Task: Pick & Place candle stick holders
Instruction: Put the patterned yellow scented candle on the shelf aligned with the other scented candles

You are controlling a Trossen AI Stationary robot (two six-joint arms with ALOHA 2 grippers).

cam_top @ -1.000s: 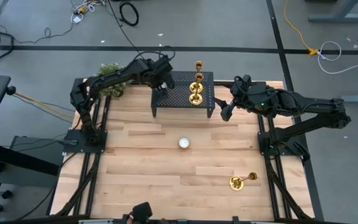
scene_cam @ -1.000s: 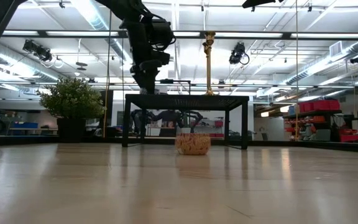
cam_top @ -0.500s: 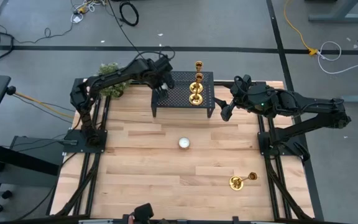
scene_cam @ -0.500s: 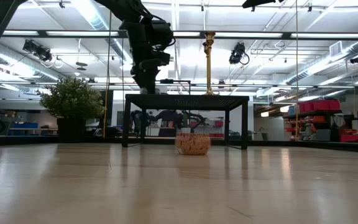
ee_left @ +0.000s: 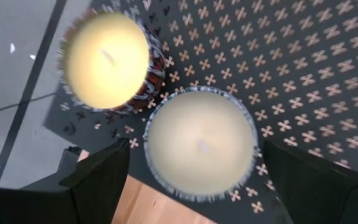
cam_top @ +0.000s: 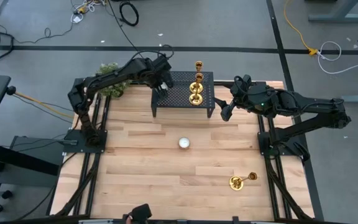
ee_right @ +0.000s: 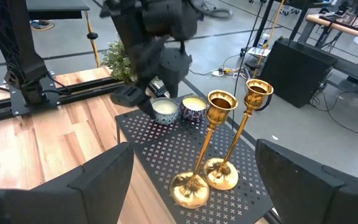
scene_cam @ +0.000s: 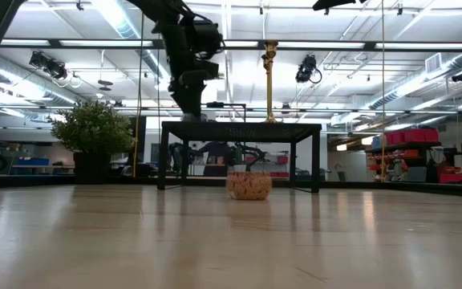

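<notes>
Two gold candle stick holders (cam_top: 196,87) stand upright on their round bases on the black perforated stand (cam_top: 179,96) at the table's far edge; they also show in the right wrist view (ee_right: 213,143). A third holder (cam_top: 242,181) stands upright on the table at the near right. My left gripper (cam_top: 160,87) hangs open over the stand's left end, its fingers on either side of a white jar candle (ee_left: 201,146) without touching it. My right gripper (cam_top: 224,114) is open and empty just right of the stand.
A second jar candle (ee_left: 107,62) stands beside the white one on the stand. Another candle (cam_top: 183,143) sits on the table's middle, in front of the stand. A potted plant (cam_top: 110,78) stands at the far left corner.
My left gripper has gone up a little over the stand's left end, still open.
</notes>
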